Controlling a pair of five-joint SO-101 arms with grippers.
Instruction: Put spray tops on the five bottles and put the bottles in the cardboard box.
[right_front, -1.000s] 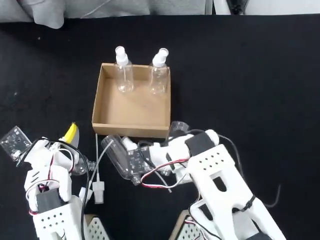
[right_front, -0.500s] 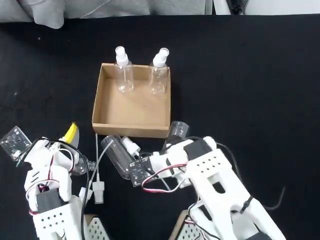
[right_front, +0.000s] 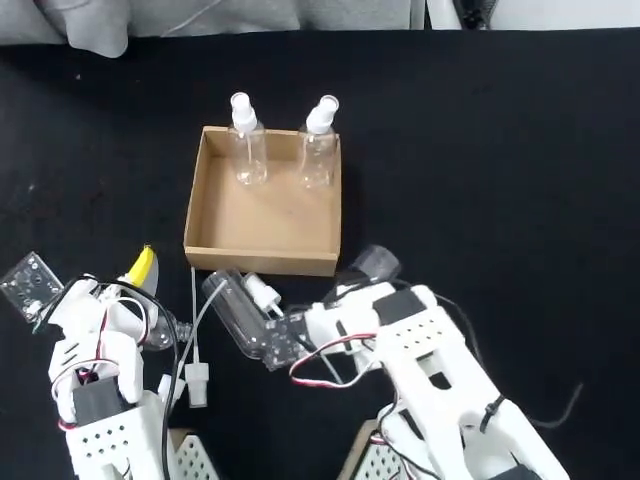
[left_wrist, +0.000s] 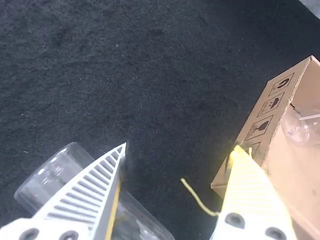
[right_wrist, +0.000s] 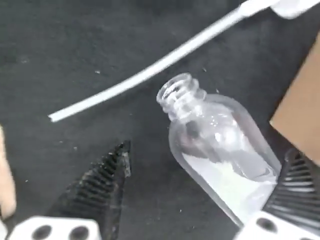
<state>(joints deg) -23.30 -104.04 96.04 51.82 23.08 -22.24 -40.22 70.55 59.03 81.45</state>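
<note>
Two bottles with spray tops stand at the far wall of the cardboard box. An uncapped clear bottle lies in front of the box. My right gripper is open, with one jaw on each side of another clear bottle. A loose spray top, with its tube, lies by the bottle's neck. That bottle's base shows behind the right arm. My left gripper is open over a third clear bottle.
A second loose spray top lies between the arms, its thin tube running up toward the box. The box corner is close to both grippers. Black cloth covers the table, with open room on the right side.
The right arm's wrist has shifted down and to the right while its gripper has come down at the clear bottle behind the arm. That bottle moved slightly right. The left arm has kept still.
</note>
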